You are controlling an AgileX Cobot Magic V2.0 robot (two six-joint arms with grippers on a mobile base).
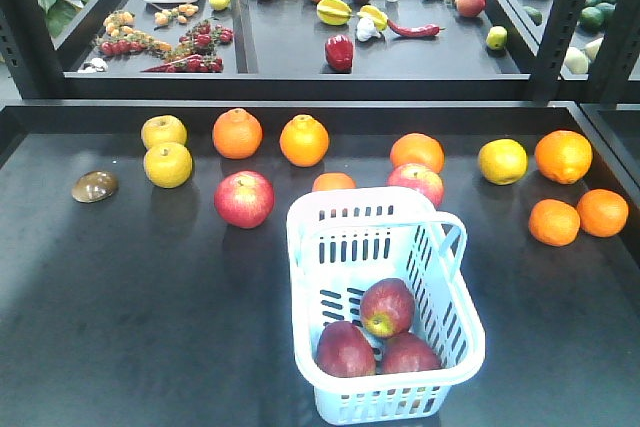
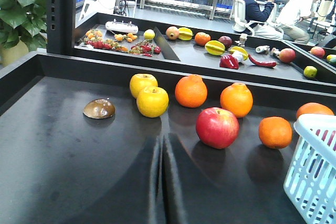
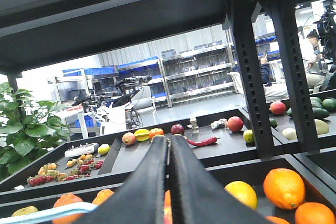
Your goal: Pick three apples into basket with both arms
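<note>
Three dark red apples (image 1: 386, 307) lie together in the near end of the pale blue basket (image 1: 455, 312), which stands at the front middle of the black table. The basket's corner shows at the right edge of the left wrist view (image 2: 315, 171), and its handle at the lower left of the right wrist view (image 3: 47, 214). Neither arm shows in the front view. My left gripper (image 2: 161, 140) is shut and empty, low over bare table left of the basket. My right gripper (image 3: 169, 139) is shut and empty, raised and pointing at the back shelf.
A paler red apple (image 1: 244, 199) lies left of the basket, another (image 1: 416, 181) behind it. Oranges (image 1: 237, 133), yellow fruit (image 1: 167, 164) and a brown shell-like object (image 1: 95, 186) lie across the table. A raised ledge (image 1: 300, 107) and dark posts (image 1: 565, 17) bound the back shelf.
</note>
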